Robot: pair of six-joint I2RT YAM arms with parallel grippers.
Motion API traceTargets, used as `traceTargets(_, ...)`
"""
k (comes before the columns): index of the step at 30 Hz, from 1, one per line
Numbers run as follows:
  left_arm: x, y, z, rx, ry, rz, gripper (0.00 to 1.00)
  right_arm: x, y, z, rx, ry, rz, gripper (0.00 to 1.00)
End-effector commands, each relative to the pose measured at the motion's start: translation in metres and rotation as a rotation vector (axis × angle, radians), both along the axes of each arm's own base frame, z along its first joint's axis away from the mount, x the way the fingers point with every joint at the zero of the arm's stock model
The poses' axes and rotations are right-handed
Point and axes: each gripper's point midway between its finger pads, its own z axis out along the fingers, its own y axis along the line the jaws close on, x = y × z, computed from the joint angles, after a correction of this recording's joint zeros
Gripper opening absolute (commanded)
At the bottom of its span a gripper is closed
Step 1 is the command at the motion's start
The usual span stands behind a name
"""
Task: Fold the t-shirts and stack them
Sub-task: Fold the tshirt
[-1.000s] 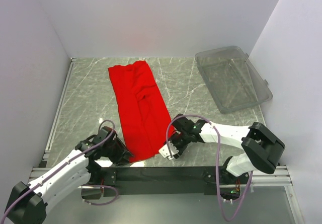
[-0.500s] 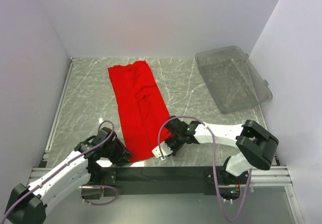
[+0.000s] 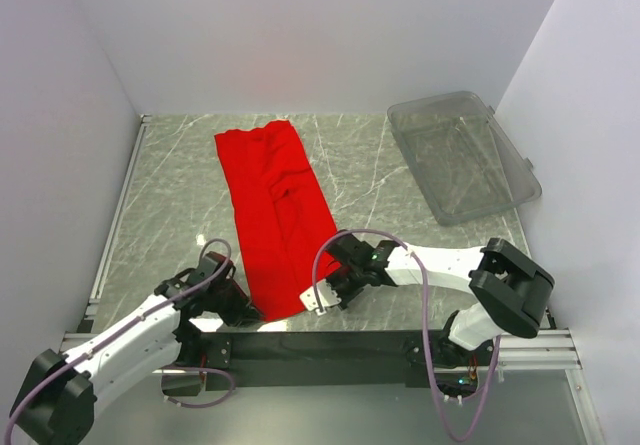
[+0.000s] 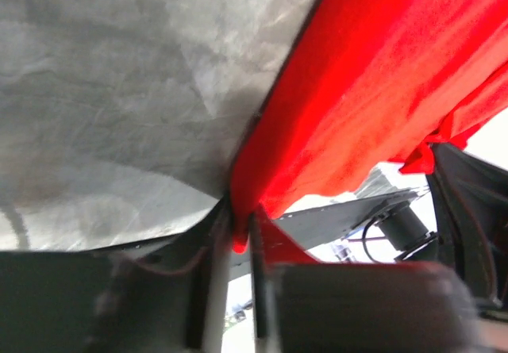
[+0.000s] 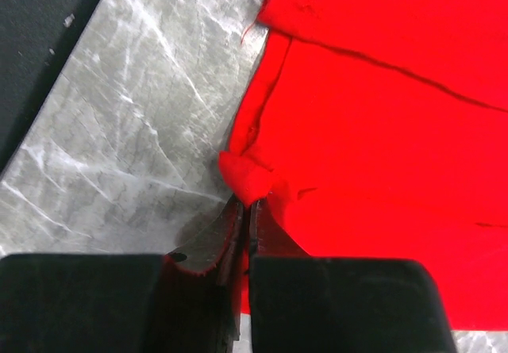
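The red t-shirt (image 3: 275,200) lies as a long folded strip on the marble table (image 3: 170,205), running from the back toward the near edge. At its near left corner sits my left gripper (image 3: 243,310). In the left wrist view that gripper (image 4: 240,234) is shut, with a fold of the red cloth (image 4: 381,75) pinched between the fingers. My right gripper (image 3: 318,298) is at the near right corner. In the right wrist view its jaws (image 5: 247,210) are closed together on a small bunched corner of the t-shirt (image 5: 381,131).
A clear plastic bin (image 3: 462,155) lies tilted at the back right of the table. The black mounting rail (image 3: 320,345) runs along the near edge just in front of both grippers. White walls close in the left, back and right sides.
The right gripper slid left onto the shirt's near right corner and closed on it. The left gripper closed on the near left corner. The shirt has not shifted.
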Motion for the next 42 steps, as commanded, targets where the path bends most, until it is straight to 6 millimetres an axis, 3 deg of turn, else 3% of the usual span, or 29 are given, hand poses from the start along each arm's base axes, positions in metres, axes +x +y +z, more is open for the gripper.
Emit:
traceTargets(1, 0.009, -0.003, 0.002, 0.000, -0.050, -0.025, 0.10, -0.003, 0.006, 0.016, 0.066, 0.043, -0.034, 0.00)
traceTargets(3, 0.013, -0.003, 0.004, 0.010, -0.062, -0.024, 0.01, -0.002, 0.006, 0.024, 0.088, 0.058, -0.049, 0.00)
traceTargets(11, 0.030, -0.005, 0.047, -0.016, -0.201, -0.016, 0.01, 0.015, 0.004, 0.059, 0.180, 0.068, -0.104, 0.00)
traceTargets(19, 0.039, -0.006, 0.073, -0.061, -0.275, 0.032, 0.00, 0.027, 0.005, 0.074, 0.193, 0.082, -0.089, 0.00)
traceTargets(24, 0.060, -0.005, 0.092, -0.038, -0.335, 0.058, 0.00, 0.050, 0.018, 0.100, 0.224, 0.087, -0.100, 0.00)
traceTargets(27, 0.081, 0.006, 0.102, 0.004, -0.362, 0.103, 0.00, 0.068, 0.023, 0.109, 0.217, 0.079, -0.094, 0.00)
traceTargets(28, 0.094, 0.013, 0.107, 0.019, -0.373, 0.145, 0.00, 0.070, 0.021, 0.101, 0.184, 0.100, -0.097, 0.00)
traceTargets(29, 0.101, 0.018, 0.110, 0.028, -0.383, 0.164, 0.00, 0.079, 0.026, 0.110, 0.196, 0.084, -0.094, 0.00)
traceTargets(33, 0.145, 0.046, 0.122, 0.032, -0.446, 0.252, 0.00, 0.102, 0.036, 0.113, 0.185, 0.104, -0.110, 0.00)
traceTargets(37, 0.191, 0.053, 0.122, 0.035, -0.462, 0.247, 0.00, 0.139, 0.053, 0.112, 0.177, 0.100, -0.144, 0.00)
traceTargets(42, 0.231, 0.058, 0.122, 0.048, -0.474, 0.212, 0.00, 0.178, 0.070, 0.110, 0.181, 0.082, -0.181, 0.00)
